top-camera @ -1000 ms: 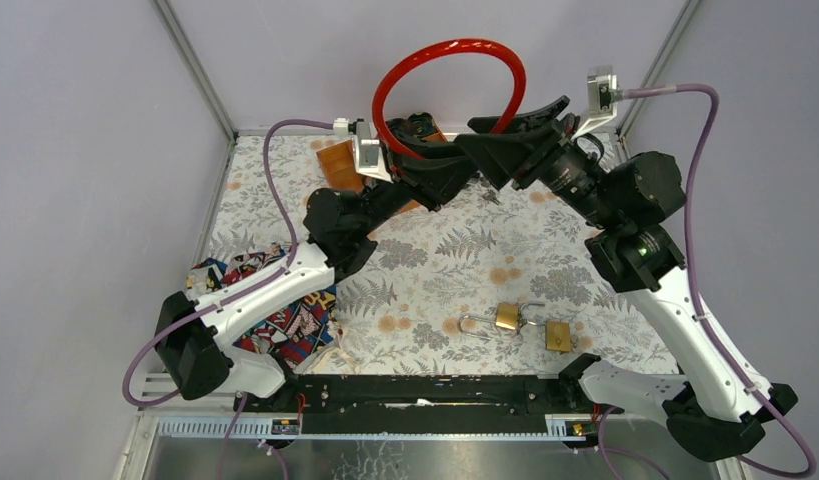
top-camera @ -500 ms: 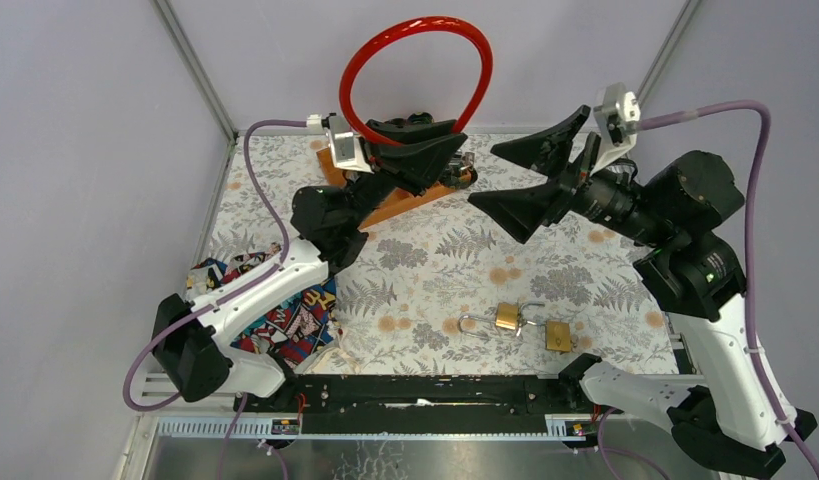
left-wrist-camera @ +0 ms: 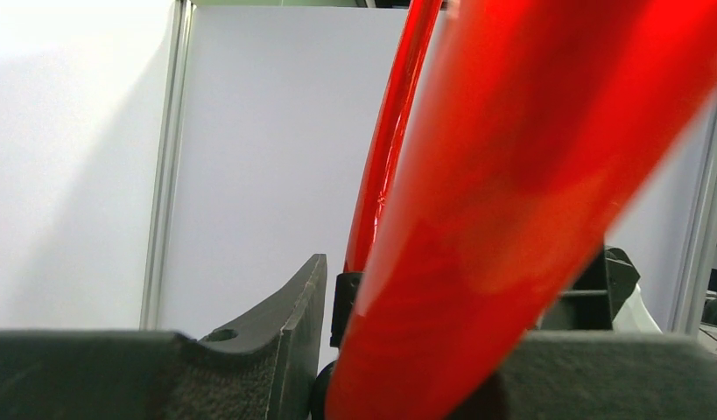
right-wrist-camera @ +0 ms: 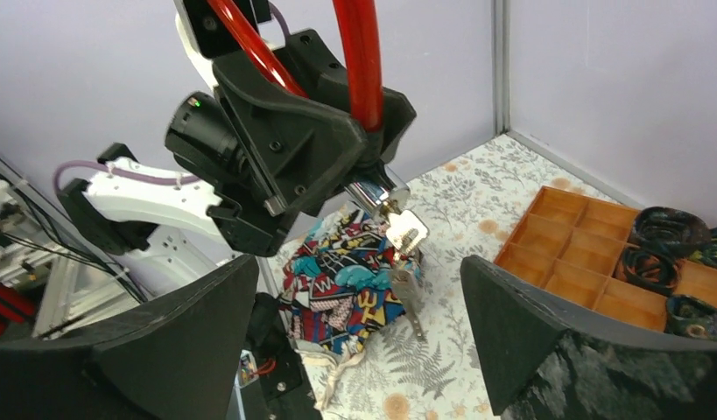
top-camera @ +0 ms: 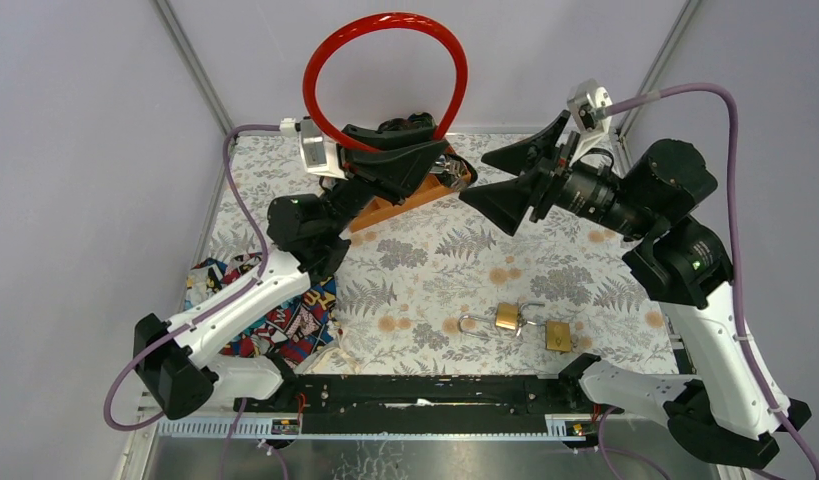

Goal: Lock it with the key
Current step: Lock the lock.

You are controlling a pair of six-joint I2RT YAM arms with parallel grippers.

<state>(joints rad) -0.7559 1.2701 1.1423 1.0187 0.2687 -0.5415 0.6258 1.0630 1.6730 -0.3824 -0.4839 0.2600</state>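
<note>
The key (right-wrist-camera: 407, 229) sits in the barrel at the bottom of the red cable lock (right-wrist-camera: 359, 61), with a spare key (right-wrist-camera: 405, 293) dangling under it. It looks small, stiff and slick, probably best pinched across its flat head. The left gripper (right-wrist-camera: 372, 131) is clamped on the lock just above the barrel. The right gripper (top-camera: 475, 180) gapes wide and empty beside the lock.

Nothing is showing clearly enough to read; the comic-print cloth (top-camera: 295, 325), lying near-left of the red cable lock (top-camera: 385, 19), is carrying letter-like shapes too blurred to decipher.
</note>
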